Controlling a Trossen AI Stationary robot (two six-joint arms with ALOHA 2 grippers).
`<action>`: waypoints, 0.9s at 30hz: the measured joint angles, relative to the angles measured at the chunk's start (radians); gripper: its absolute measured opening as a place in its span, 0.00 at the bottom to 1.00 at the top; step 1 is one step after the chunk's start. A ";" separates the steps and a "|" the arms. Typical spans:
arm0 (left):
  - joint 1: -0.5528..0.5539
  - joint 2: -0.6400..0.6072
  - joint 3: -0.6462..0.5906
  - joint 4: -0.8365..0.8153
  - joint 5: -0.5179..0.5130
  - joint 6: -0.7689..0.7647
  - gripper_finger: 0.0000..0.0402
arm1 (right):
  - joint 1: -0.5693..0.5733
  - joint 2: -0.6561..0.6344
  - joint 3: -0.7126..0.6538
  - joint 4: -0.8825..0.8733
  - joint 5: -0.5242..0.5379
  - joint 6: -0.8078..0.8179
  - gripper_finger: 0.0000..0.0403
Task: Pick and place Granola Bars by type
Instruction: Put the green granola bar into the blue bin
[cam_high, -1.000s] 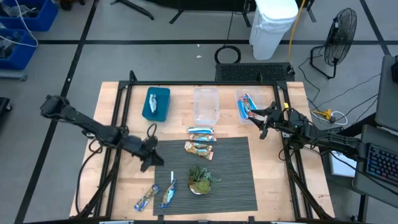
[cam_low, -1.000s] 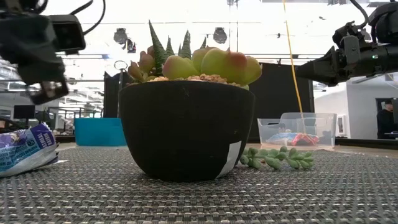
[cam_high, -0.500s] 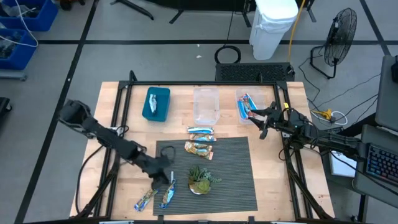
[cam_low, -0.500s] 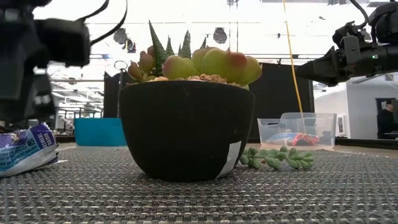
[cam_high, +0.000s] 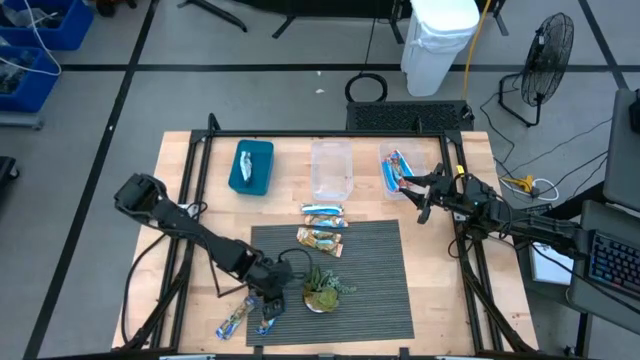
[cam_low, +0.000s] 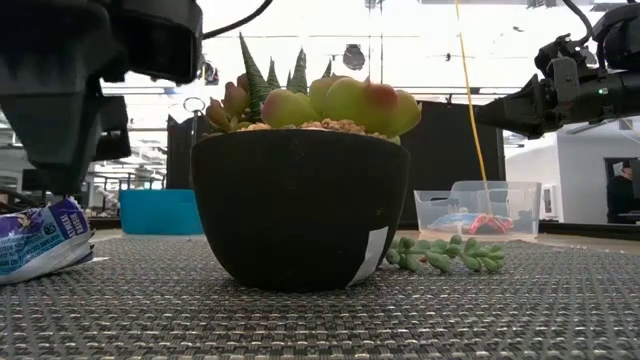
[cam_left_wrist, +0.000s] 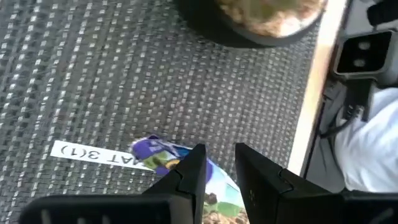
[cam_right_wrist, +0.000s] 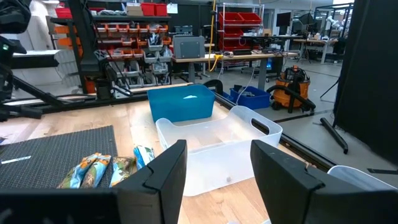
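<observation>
My left gripper (cam_high: 268, 298) hangs low over a purple-blue wrapped bar (cam_high: 270, 318) at the dark mat's near-left corner. In the left wrist view the gripper (cam_left_wrist: 219, 163) is narrowly open, with the bar (cam_left_wrist: 163, 158) lying flat under one finger. Another blue bar (cam_high: 235, 320) lies on the wood beside it. A silvery-blue bar (cam_high: 322, 211) and tan-gold bars (cam_high: 320, 240) lie near the mat's far edge. My right gripper (cam_high: 422, 196) waits open and empty beside the right clear bin (cam_high: 398, 172), which holds blue-and-red bars.
A potted succulent (cam_high: 322, 290) stands on the mat (cam_high: 370, 270) just right of my left gripper. A blue bin (cam_high: 250, 167) with a bar in it and a clear bin (cam_high: 332, 170) sit along the far side. A white label strip (cam_left_wrist: 93, 154) lies by the bar.
My left gripper has swung toward the table's near edge and rightward, coming down over the bar at the mat's near-left corner. In the low view it has grown from a small shape to a large one above that bar. No bar has moved.
</observation>
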 joint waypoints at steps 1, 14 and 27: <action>0.002 0.008 0.002 -0.003 0.000 -0.008 0.22 | 0.000 0.000 0.000 0.000 0.000 0.000 0.42; 0.024 0.034 0.003 -0.069 0.043 -0.047 0.22 | 0.000 0.000 0.000 -0.001 0.000 0.000 0.42; 0.024 0.033 0.060 -0.439 -0.022 -0.130 0.22 | 0.000 0.000 0.000 -0.001 0.000 0.000 0.42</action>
